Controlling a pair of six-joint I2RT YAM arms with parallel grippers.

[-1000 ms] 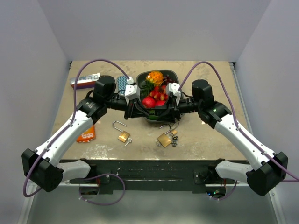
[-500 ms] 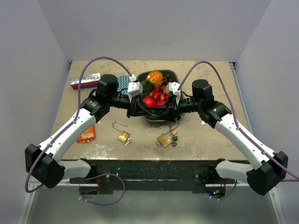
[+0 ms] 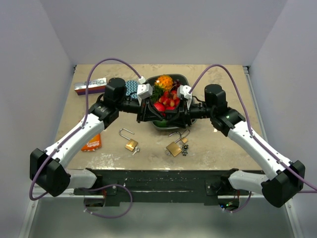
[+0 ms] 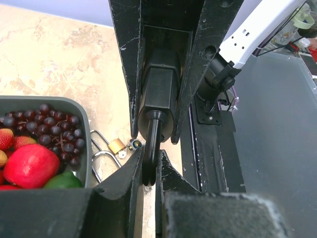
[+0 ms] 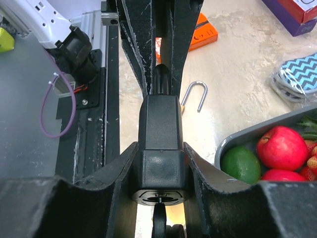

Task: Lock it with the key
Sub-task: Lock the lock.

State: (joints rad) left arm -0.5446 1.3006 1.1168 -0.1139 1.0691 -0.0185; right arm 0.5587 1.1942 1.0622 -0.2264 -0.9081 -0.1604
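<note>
Fingers of the left gripper (image 4: 150,164) are pressed almost together, pinching the thin black key stem (image 4: 152,141) that sticks out of the rounded end of the black lock (image 4: 159,89). The right gripper (image 5: 161,148) has its fingers partly spread and clamped on the lock's flat sides, one on each side.

From above, the two grippers meet nose to nose, left (image 3: 151,112) and right (image 3: 177,115), in the air over the near part of the grey tub (image 3: 182,77). They hide part of the tub and the lock between them.

The tub holds a red apple (image 5: 282,146), a lime (image 5: 240,163), dark grapes (image 4: 54,126) and an orange fruit (image 3: 164,81).

On the table (image 3: 223,89), nearer the arm bases, lie three brass padlocks. One is to the left with its shackle swung open. The largest one (image 3: 173,148) is to the right with the smallest one and a little metal figure just beside it.

An orange packet (image 3: 91,142) lies near the left edge. A blue chevron pouch (image 3: 130,88) and a flat box (image 3: 89,85) sit farther back on the left, partly covered by the left arm.
</note>
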